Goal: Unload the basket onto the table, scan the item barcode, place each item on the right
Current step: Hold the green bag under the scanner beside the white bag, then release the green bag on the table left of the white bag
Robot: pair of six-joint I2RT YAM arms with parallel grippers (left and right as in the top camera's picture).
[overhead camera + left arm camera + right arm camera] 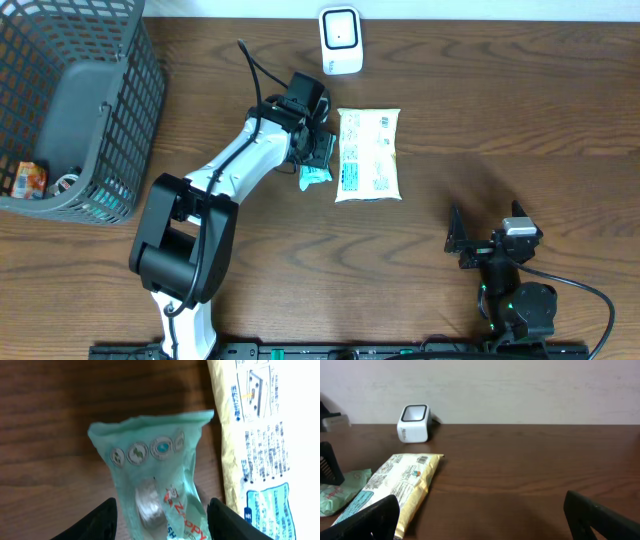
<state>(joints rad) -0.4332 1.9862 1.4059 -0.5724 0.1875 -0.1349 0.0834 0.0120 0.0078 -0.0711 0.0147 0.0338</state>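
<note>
Teal packet (150, 470) lies inside the parted left tool (162, 505), beside yellow bag (270, 435).

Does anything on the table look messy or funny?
The green packet looks crumpled, and its top edge is wavy. It sits inside the open left claw, beside the yellow bag. Nothing looks spilled or broken.

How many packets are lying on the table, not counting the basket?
2. A small teal packet lies at the left hand, and a larger yellow-white packet lies just to its right. The basket holds further items, partly hidden.
</note>
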